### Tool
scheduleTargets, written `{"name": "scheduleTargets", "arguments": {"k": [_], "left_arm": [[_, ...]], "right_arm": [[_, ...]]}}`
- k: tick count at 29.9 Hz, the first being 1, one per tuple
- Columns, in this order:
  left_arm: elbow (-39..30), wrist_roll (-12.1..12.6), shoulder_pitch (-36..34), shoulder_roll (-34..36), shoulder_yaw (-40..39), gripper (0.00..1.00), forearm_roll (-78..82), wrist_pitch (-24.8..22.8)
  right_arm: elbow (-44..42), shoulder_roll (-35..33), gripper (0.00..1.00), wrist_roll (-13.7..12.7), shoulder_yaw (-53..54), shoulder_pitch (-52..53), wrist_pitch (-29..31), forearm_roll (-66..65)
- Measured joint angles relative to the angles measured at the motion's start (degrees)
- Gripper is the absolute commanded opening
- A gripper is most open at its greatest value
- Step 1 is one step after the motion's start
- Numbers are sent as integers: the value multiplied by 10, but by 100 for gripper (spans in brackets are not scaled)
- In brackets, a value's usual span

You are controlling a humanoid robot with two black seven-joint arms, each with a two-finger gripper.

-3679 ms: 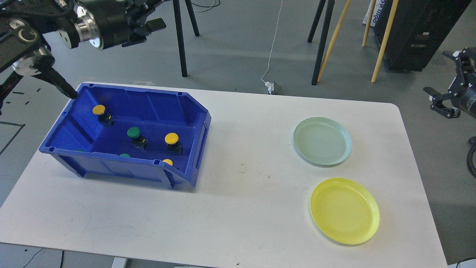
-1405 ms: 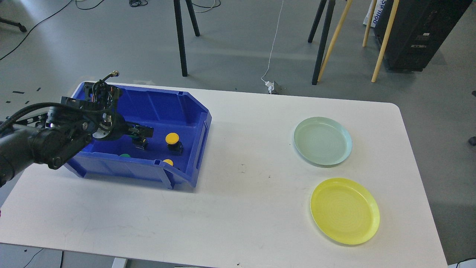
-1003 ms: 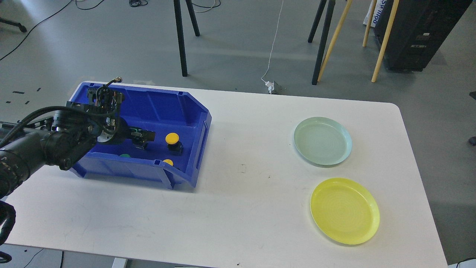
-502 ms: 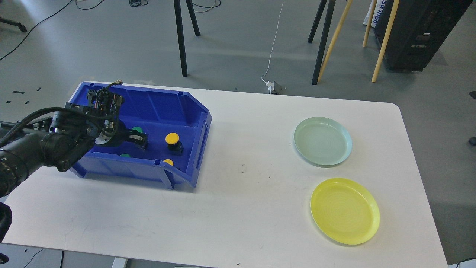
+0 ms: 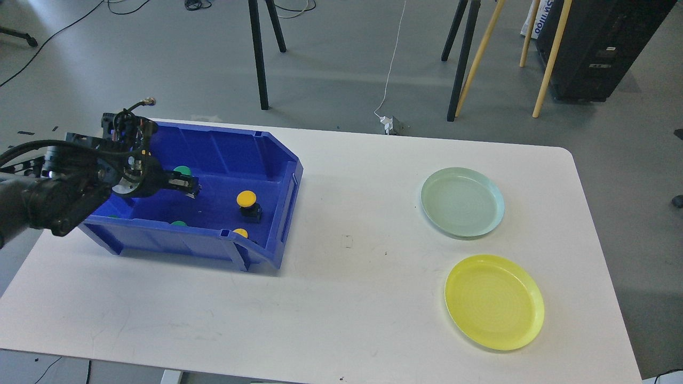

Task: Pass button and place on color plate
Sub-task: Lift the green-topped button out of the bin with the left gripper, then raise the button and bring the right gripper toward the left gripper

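Looking down from the head view, you see a white rounded-corner table (image 5: pixel 331 298) filling most of the frame, and the task is barely begun: neither plate holds a button yet.

The large blue plastic bin (image 5: pixel 251 154) sits at about 9 o'clock on the table. Your left gripper (image 5: pixel 188 186) is inside it, its black fingers pressed onto a green-capped push button (image 5: pixel 182 170), which appears lifted just clear of the bin floor. A yellow-capped push button (image 5: pixel 247 200) stands near it at its 3 o'clock, apart from the fingers. More green and yellow caps peek over the near wall, partly hidden.

At 3 o'clock lies the pale green round plate (image 5: pixel 462 201), and at 4 o'clock the yellow round plate (image 5: pixel 494 302), both bare. Your right gripper is out of view.

What remains, by my reading: lift out, hand across, and set down on the green plate.

For room, the bin's tall walls hem the gripper on three sides; the lower cut-out front corner offers the easier exit. The wide middle of the table is open for a handover. The yellow plate lies close to the table's right edge.
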Motion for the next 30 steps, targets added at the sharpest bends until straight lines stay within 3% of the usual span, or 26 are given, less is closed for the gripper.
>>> {"name": "scheduleTargets", "arguments": {"k": [9,16,23,27,30], "left_arm": [[-223,4,-38,167,-27,28,-93,0],[-345,7,-49,184,-146,28,-243,0],[-359,7,-79,60,-177,28,-325,0],[-309,4,-102,-36,-178,28,-325,0],[-261,0,-112,-96,-178,28,-312,0]], "right_arm": [[-3,36,98,0,0,3,0,0],[2,67,98,19,2,19,0,0],[18,114,98,16,3,41,0,1],[63,127,98,4,5,43,0,5],[102,138,99,-23,7,44,0,12]]}}
